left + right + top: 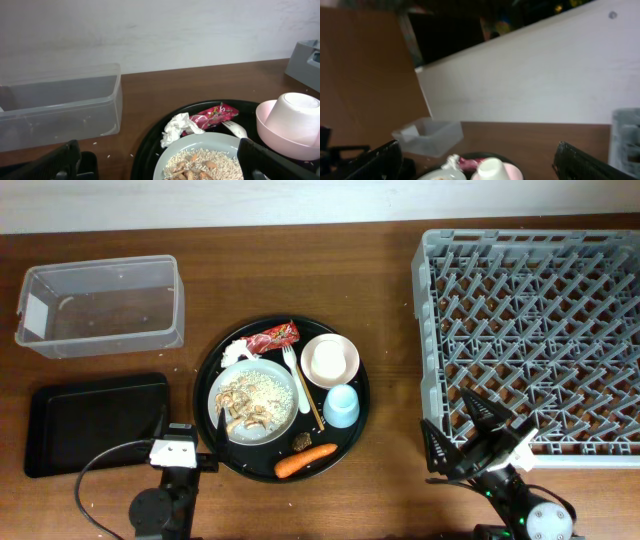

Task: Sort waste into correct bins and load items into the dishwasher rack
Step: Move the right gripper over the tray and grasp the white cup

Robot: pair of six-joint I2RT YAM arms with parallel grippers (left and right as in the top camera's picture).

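A round black tray holds a grey plate (253, 402) of rice with brown bits (200, 162). Beside the plate lie a red wrapper (272, 337), a white tissue (176, 129), a white fork (296, 380) and chopsticks (312, 408). A pink bowl (330, 360) holds an upturned white cup (295, 115). In front of it stand a blue cup (341, 406), a dark lump (302, 442) and a carrot (305, 462). The grey rack (535, 340) stands at the right. My left gripper (183, 438) is open at the tray's near-left edge. My right gripper (468, 435) is open at the rack's near-left corner.
A clear tub (100, 305) sits at the back left, and a flat black rectangular tray (95, 425) lies in front of it, close to my left arm. The round black tray (215, 360) fills the middle. A white wall (160, 30) runs behind the table.
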